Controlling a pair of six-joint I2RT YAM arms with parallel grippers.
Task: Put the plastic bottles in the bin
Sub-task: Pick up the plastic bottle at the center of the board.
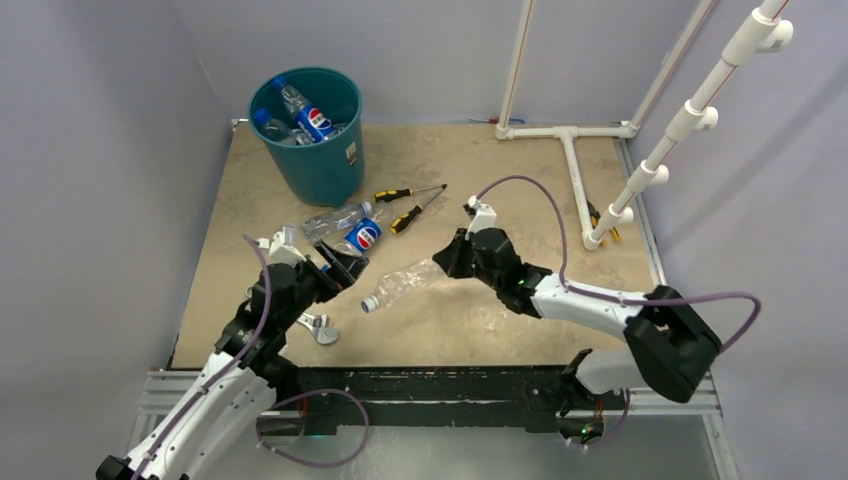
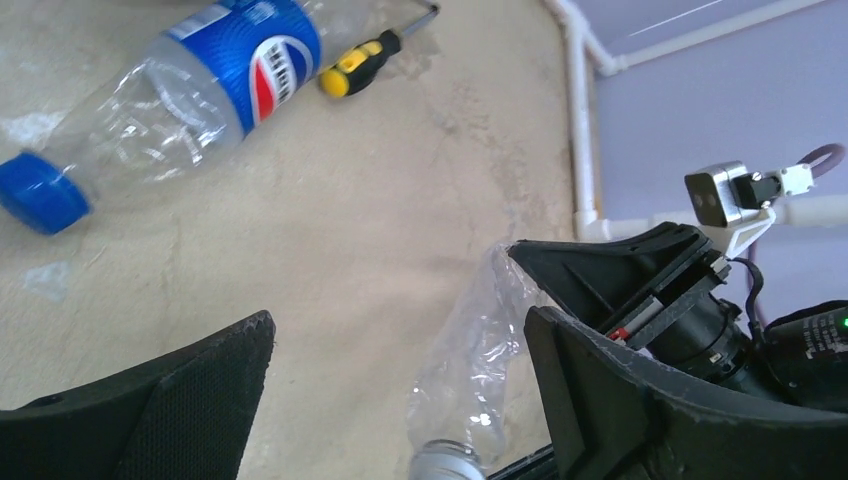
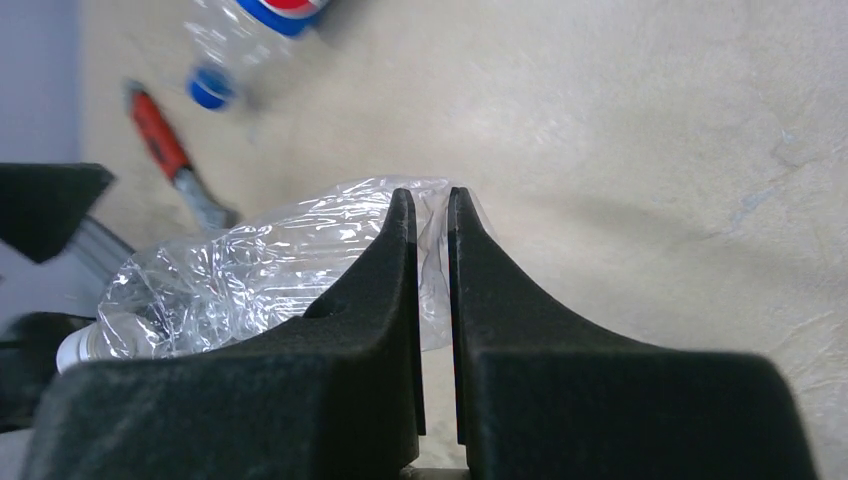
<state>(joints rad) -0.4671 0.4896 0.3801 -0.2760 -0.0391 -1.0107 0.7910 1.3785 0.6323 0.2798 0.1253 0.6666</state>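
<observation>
Grasp step: right tool (image 3: 432,215) pinches the crumpled clear bottle (image 3: 250,270) by its base, mid-bench (image 1: 480,170). Left tool (image 2: 400,322) is spread and empty, near a Pepsi bottle (image 2: 200,90). Next: hand the bottle over to the left tool.

Pinching thin crushed end of clear crumpled bottle (image 3: 250,270) with right gripper (image 3: 430,200), jaws almost touching. Pointing left from the grip, white cap (image 3: 75,345) at far left edge. Beyond, on tan table (image 3: 650,150): Pepsi bottle (image 3: 240,25) with blue cap (image 3: 208,88), blurred; red-handled wrench (image 3: 165,150) just beside it. Black wedge (image 3: 45,205) at left edge, unclear.
</observation>
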